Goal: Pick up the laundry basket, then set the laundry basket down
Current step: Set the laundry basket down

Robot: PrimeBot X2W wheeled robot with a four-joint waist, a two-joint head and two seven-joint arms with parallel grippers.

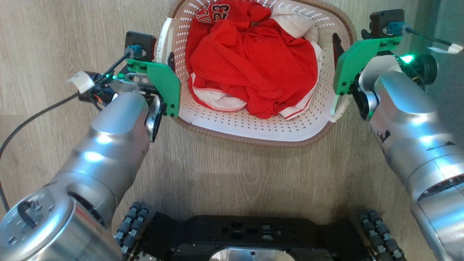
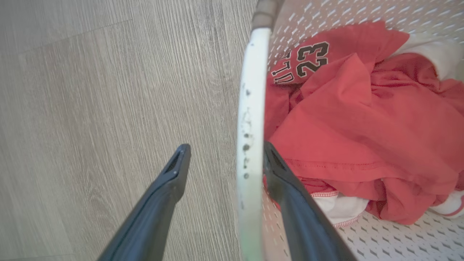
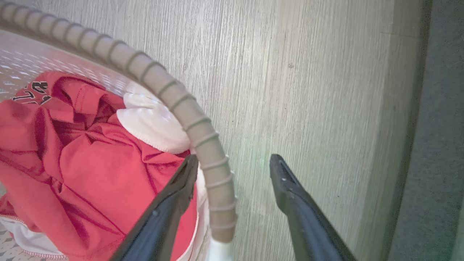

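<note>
Head view: the basket [image 1: 253, 127] sits on the floor [image 1: 224, 170] straight ahead of me, a red shirt [image 1: 253, 61] heaped inside. My left pincer [image 1: 165, 59] is at its left side and my right pincer [image 1: 347, 47] at its right, neither clamped on anything. I judge the lift has not begun. If one side closes or rises ahead of the other, the basket will tip and the shirt will slide.

Left wrist view: my fingers stand apart astride the white handle [image 2: 250, 108], one outside over the floor, one inside against the handle's inner face. The shirt lies right beside that inner finger. Closing could pinch cloth against the plastic, giving a soft hold that slips under load.

Right wrist view: my fingers are apart too, but here they straddle the brown rim [image 3: 203, 145], the inner one inside the basket, clear of the shirt. The white handle starts only at the bottom edge of this view, near my finger bases. I think this is the weaker side: the rim is thick and rounded, so a squeeze at the tips could roll off it.
</note>
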